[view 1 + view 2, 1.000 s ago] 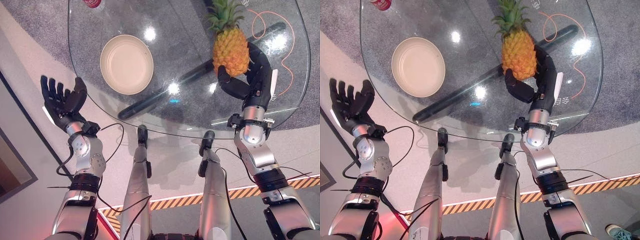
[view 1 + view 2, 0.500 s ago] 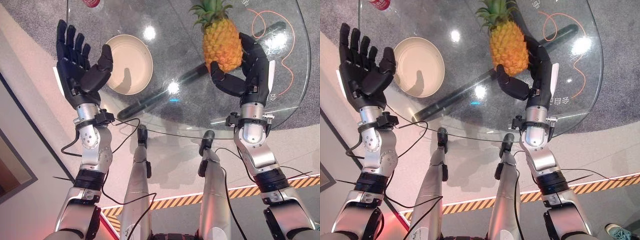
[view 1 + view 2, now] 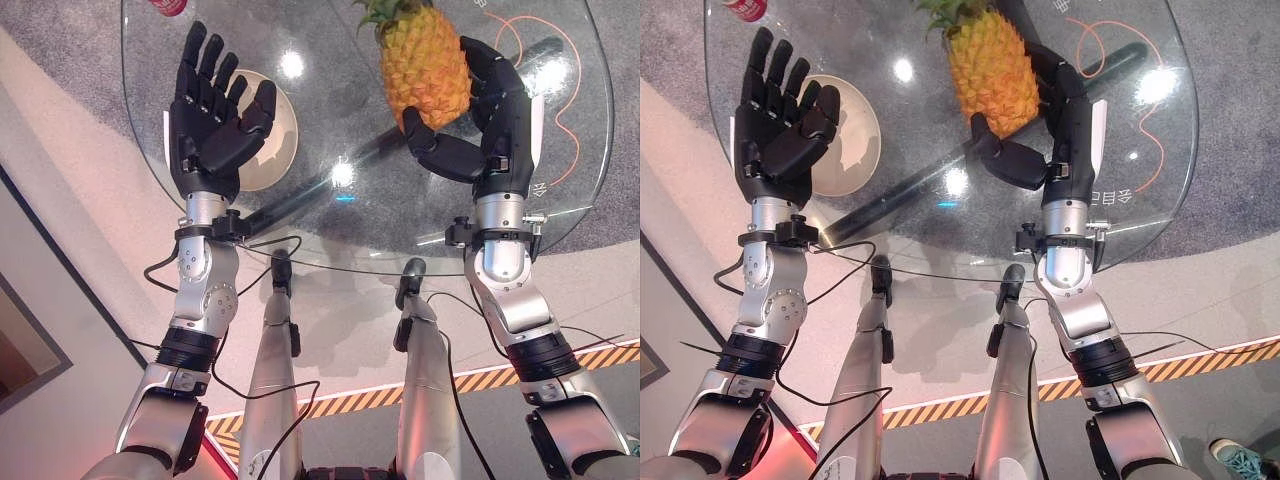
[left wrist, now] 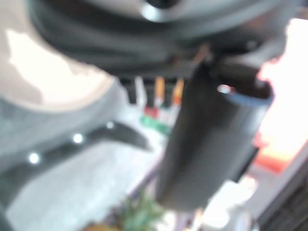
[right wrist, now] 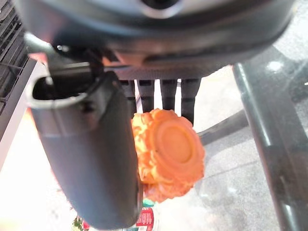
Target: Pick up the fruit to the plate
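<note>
- Right hand [image 3: 478, 120] has its fingers and thumb curled round the lower body of the pineapple [image 3: 424, 62] and holds it tipped over, raised above the glass table [image 3: 400, 240].
- Right wrist view confirms the grasp: the thumb [image 5: 89, 154] lies along one side of the fruit, the fingers [image 5: 161, 95] on the far side, and the round cut base faces the camera.
- Left hand [image 3: 215, 125] is raised with its palm facing the camera and its fingers straight and spread; it holds nothing. It stands in front of the plate [image 3: 285, 135] and covers much of it.
- Plate is cream-coloured and rests on the table's left part, well apart from the pineapple. What shows of it carries no fruit.
- Task status, as a judgement: pick-up is done; transport across the table and set-down on the plate are left. The raised left hand sits over the target and may need to clear before release.
- Red can [image 3: 744, 8] stands at the table's far left edge, beyond the plate.
- Orange line [image 3: 560, 60] curves beneath the glass on the right.
- Writing: small pale marks show on the table near the right wrist and at the far edge; they are too small to read. Print on the can is not legible.
</note>
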Available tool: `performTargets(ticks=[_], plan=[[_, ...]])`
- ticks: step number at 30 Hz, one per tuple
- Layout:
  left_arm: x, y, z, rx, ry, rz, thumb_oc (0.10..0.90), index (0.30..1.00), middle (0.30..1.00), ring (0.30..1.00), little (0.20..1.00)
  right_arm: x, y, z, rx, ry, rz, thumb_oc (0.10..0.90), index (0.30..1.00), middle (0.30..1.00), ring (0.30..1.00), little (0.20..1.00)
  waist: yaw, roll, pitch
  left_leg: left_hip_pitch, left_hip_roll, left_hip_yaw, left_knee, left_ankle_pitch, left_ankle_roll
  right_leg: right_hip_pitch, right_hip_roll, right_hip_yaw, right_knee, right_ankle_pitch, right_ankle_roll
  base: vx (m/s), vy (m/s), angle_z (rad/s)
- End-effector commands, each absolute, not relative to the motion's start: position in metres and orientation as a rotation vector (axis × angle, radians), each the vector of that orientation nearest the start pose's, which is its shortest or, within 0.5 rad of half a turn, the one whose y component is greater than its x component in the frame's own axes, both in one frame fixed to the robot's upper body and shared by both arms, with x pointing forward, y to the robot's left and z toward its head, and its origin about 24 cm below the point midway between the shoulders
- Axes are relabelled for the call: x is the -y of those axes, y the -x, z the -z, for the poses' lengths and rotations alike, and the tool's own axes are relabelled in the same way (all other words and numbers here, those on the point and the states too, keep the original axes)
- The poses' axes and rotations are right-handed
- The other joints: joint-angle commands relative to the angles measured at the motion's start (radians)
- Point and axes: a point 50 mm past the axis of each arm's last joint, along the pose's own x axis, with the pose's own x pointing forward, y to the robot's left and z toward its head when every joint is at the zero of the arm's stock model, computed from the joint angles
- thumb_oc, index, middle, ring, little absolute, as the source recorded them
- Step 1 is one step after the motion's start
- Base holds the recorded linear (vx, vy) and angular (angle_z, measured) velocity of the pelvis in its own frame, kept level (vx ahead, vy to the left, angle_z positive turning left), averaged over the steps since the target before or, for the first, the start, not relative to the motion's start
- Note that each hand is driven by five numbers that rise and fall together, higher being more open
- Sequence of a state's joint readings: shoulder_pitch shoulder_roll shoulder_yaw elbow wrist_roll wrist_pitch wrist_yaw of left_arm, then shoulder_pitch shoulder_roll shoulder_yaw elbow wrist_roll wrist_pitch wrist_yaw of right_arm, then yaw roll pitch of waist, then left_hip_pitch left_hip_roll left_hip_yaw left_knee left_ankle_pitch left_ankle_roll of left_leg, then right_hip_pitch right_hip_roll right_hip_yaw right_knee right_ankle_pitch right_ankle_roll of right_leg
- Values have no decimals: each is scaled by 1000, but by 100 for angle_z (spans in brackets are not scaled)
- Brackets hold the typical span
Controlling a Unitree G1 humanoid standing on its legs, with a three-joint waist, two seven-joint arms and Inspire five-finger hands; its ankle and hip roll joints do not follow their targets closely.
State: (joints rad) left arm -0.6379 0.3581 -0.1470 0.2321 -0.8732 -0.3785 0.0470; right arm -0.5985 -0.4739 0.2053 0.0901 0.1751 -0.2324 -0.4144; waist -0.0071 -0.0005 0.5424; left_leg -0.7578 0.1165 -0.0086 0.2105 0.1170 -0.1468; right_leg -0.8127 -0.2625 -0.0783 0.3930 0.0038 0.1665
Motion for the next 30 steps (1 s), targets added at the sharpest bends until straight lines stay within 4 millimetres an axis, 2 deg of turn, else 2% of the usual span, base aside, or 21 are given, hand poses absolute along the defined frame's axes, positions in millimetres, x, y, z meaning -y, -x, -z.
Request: performTargets(ticks=[1,16,24,30], plan=[[-157,-326,-267,873,578,357,800,900,900,900,900,138,-278,-297,1196,132,-9,100,300,300,300,200,-9,-21,-22,-8,-22,43,106,-98,39,44,18,-62,-108,71,-12,0,0,0],[-120,-332,-265,681,934,635,800,900,900,900,900,120,-272,-307,1237,136,-94,100,300,300,300,200,-24,-18,-22,-14,-25,52,106,-100,42,39,15,-56,-121,76,-11,0,0,0],[-108,-330,-267,636,1021,697,800,900,900,900,900,112,-269,-310,1250,146,-130,100,300,300,300,200,-27,-21,-22,-16,-25,54,106,-98,44,37,15,-57,-123,78,-11,0,0,0],[-107,-330,-268,648,1000,663,800,900,900,900,900,106,-266,-312,1255,156,-165,100,300,300,300,200,-26,-21,-22,-17,-25,54,106,-97,44,39,13,-58,-127,79,-12,0,0,0]])
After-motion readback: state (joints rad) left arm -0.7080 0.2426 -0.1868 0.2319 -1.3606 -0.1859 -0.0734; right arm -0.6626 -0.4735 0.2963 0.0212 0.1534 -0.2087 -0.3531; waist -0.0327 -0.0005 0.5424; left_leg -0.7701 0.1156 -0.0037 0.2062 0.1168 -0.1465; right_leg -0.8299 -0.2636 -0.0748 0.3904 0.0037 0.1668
